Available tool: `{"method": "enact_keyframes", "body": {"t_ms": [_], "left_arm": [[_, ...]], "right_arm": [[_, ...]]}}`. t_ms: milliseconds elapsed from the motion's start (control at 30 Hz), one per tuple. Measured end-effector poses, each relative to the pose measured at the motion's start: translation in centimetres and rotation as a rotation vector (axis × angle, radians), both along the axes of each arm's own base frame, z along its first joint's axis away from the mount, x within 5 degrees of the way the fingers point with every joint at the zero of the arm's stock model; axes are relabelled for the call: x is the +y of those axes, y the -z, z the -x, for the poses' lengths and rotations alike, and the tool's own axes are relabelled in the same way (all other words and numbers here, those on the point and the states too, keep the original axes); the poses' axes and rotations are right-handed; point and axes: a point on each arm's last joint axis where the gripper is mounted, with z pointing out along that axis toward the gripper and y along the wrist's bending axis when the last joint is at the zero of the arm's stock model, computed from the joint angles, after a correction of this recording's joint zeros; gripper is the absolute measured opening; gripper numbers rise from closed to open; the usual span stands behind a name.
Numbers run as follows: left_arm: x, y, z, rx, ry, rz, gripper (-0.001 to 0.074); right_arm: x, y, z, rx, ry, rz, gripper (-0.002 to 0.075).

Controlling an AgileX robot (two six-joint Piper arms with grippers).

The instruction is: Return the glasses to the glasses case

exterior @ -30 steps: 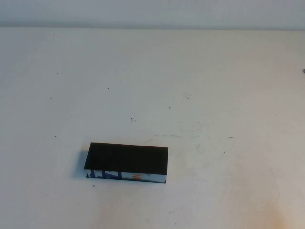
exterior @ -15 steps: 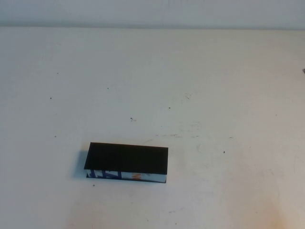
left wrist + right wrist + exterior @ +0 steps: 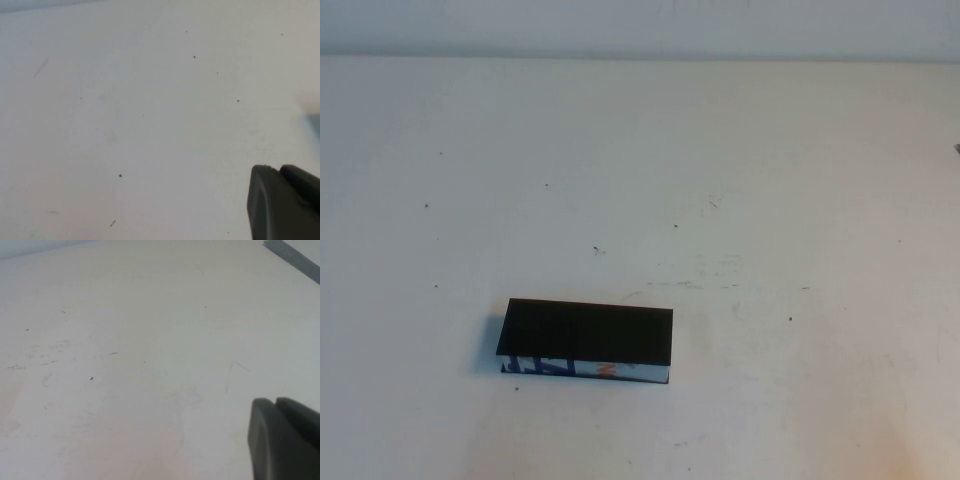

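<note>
Sitting shut on the near left of the white bench [image 3: 740, 180], the glasses case [image 3: 586, 338] shows only its black lid and printed front edge; whatever lies inside is hidden. The left tool [image 3: 285, 205] and right tool [image 3: 285, 440] each hang over bare bench, cut off at the corner, so I cannot tell their opening.

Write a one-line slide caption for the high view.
Closed glasses case lies on the white table; left gripper and right gripper out of shot.
</note>
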Motion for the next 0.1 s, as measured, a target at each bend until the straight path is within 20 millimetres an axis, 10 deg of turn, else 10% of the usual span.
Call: {"method": "enact_keyframes", "body": {"t_ms": [100], "left_arm": [[0.00, 0.00, 0.00, 0.000, 0.000, 0.002, -0.0001]], "right_arm": [[0.00, 0.00, 0.00, 0.000, 0.000, 0.000, -0.0011]]}}
